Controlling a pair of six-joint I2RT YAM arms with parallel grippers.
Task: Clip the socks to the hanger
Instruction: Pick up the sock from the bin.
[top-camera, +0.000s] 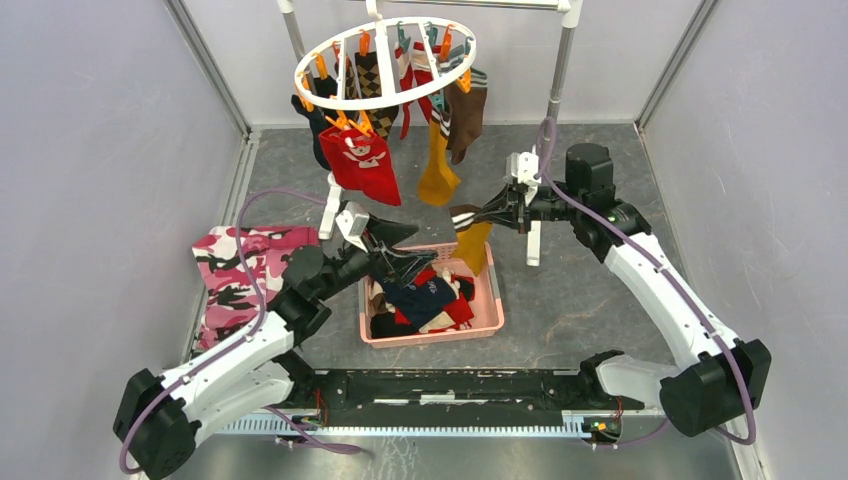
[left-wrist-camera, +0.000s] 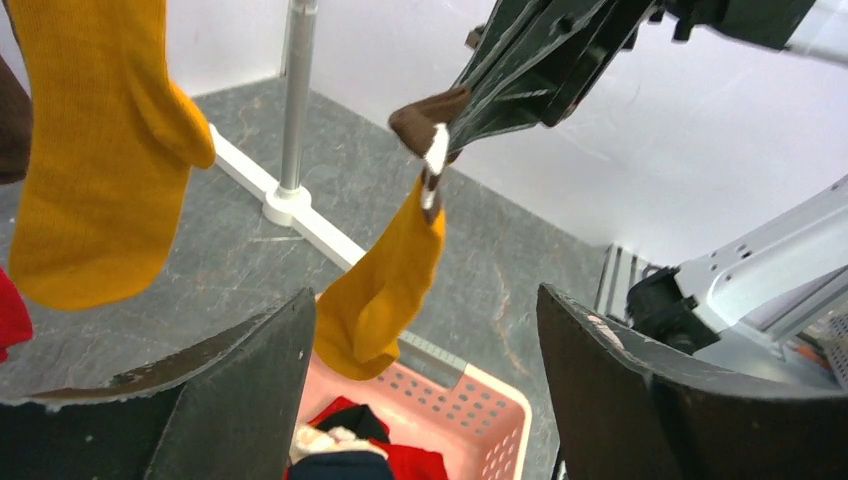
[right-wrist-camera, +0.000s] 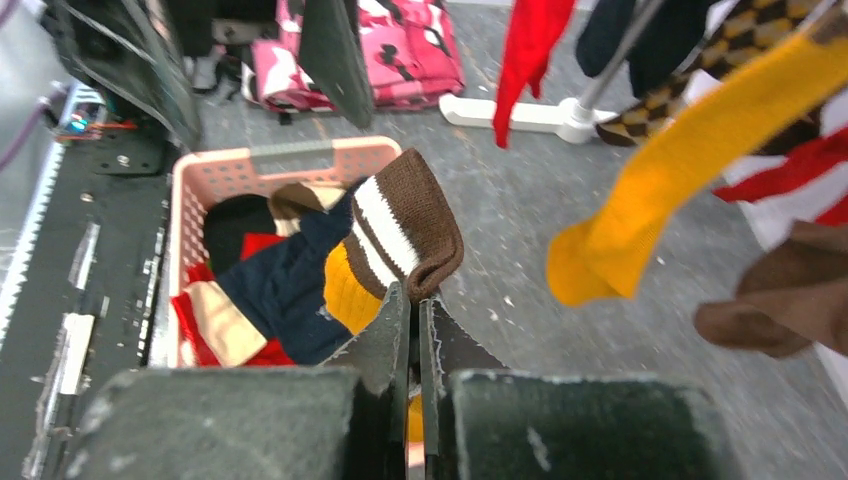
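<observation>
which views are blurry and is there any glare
Top external: sharp, evenly lit, no glare. Left wrist: its jaws dark and soft at the bottom, the held mustard sock crisp. Right wrist: its jaws blurred up close, the hanging socks at right soft.

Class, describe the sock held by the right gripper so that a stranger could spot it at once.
Find the pink basket mid-table. Above its far right corner, the right gripper pinches a dangling sock. Mustard with a brown, white-striped cuff, it alone is neither clipped to the hanger nor lying in the basket.
</observation>
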